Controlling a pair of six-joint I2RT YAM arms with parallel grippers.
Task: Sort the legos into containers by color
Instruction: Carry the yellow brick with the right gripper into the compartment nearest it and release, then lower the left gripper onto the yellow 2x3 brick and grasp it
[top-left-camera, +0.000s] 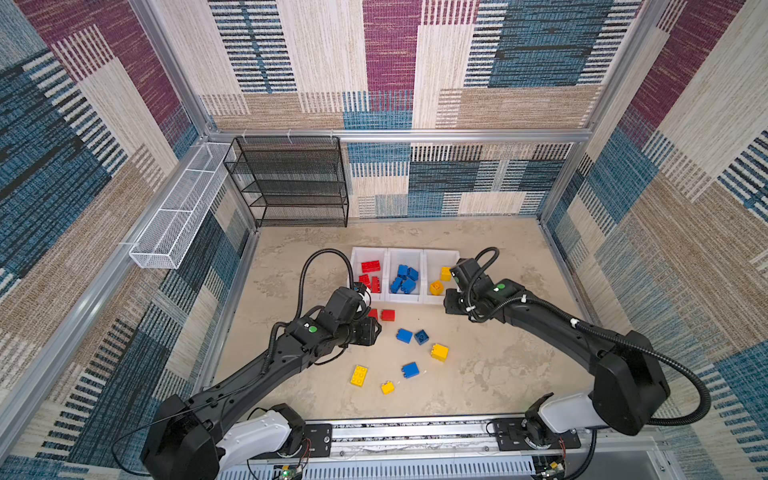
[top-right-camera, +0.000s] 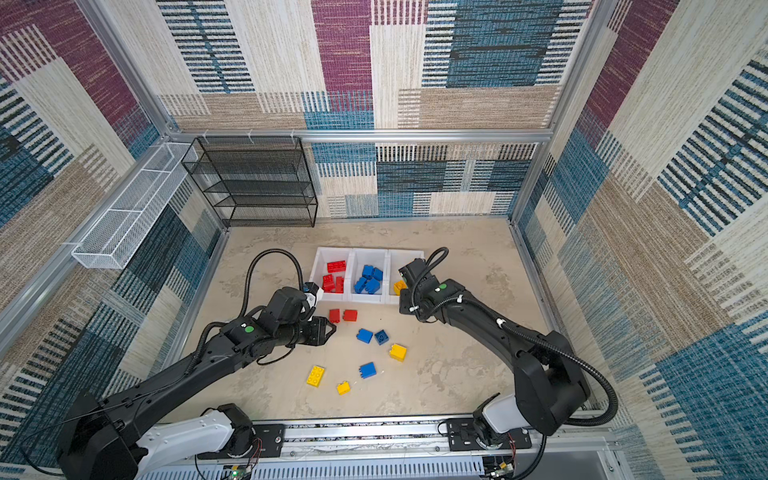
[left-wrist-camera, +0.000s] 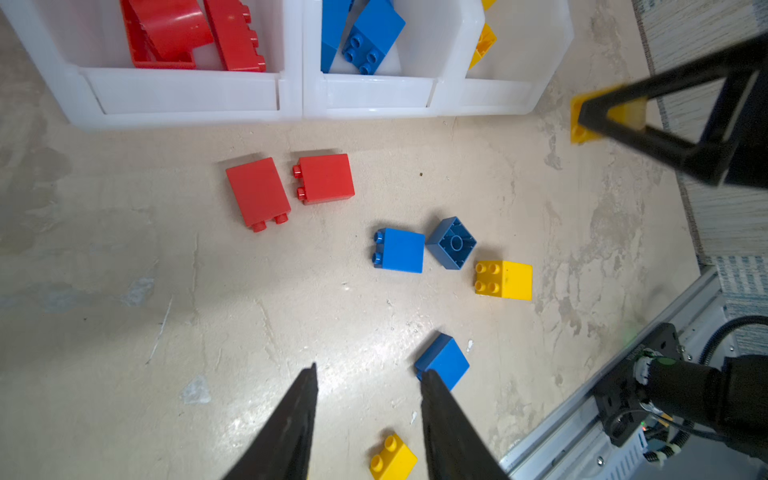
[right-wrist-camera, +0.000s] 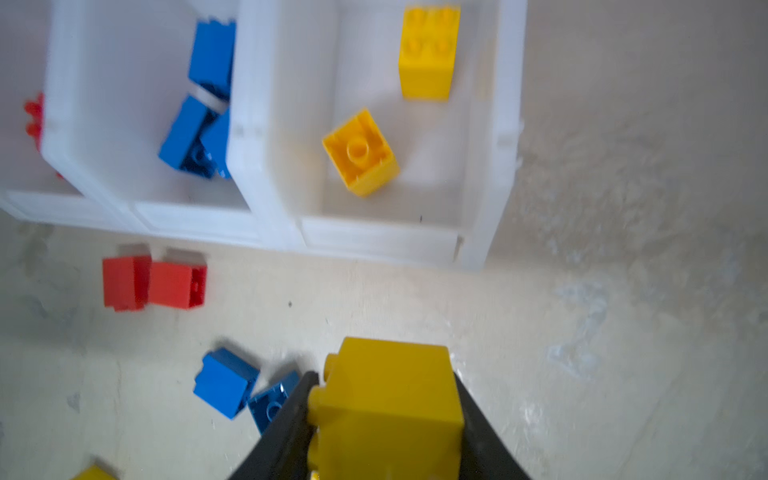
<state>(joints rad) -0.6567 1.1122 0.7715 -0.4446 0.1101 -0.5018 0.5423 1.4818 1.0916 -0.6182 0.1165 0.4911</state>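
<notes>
Beige, mottled tabletop (top-left-camera: 498, 374). On it: three joined white bins (top-left-camera: 404, 297), black mesh rack (top-left-camera: 291, 183) in back corner. Loose before bins: red bricks (top-left-camera: 387, 315), blue bricks (top-left-camera: 404, 335), yellow bricks (top-left-camera: 358, 375).

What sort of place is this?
Probably a robot test booth: two black arms mounted on a rail, an aluminium frame holding patterned wall panels, and toy bricks beside white sorting bins.
</notes>
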